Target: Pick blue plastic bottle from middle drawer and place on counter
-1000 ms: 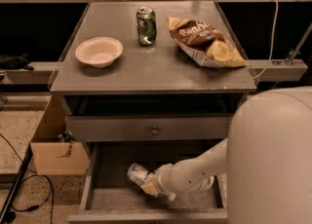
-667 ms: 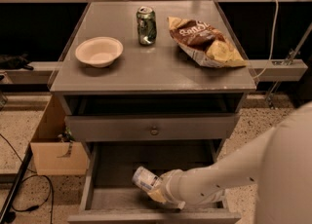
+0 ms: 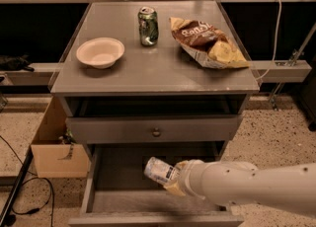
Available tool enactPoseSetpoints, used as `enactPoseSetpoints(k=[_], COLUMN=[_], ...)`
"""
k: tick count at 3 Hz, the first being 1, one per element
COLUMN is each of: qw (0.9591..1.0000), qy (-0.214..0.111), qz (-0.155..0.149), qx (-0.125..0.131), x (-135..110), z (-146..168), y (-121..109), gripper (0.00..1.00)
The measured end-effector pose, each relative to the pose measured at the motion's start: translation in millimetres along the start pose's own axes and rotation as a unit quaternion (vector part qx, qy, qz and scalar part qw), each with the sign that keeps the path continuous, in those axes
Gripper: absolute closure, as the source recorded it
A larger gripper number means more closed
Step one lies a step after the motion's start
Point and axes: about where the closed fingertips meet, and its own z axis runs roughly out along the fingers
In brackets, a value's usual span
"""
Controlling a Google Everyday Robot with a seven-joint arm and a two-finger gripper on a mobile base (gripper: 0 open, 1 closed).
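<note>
The blue plastic bottle [image 3: 159, 170], clear with a white-and-bluish label, is tilted and held above the floor of the open middle drawer [image 3: 101, 201]. My gripper [image 3: 173, 178] comes in from the right on a white arm and is shut on the bottle's right end. The bottle is lifted off the drawer floor, near the drawer's centre. The counter [image 3: 148, 68] is the grey cabinet top above.
On the counter stand a white bowl [image 3: 100, 52] at left, a green soda can [image 3: 148, 25] at the back middle, and a chip bag [image 3: 206, 41] at right. A closed drawer front with a brass knob [image 3: 156, 132] lies above the open drawer. A cardboard box [image 3: 54, 147] sits at the left.
The gripper has lifted the bottle up off the drawer floor and shifted it slightly right. The arm has risen and now runs more level across the bottom right.
</note>
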Motion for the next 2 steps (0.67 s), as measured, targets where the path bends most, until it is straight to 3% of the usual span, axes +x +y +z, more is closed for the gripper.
enactPoseSetpoints(k=[1, 2], qw=[0.9991, 0.9992], qy=[-0.017, -0.017], qz=[-0.021, -0.025], qx=[0.032, 0.027], x=[-32.8, -32.5], z=[-59.4, -59.1], y=[-66.1, -64.4], gripper=[1.0, 1.0])
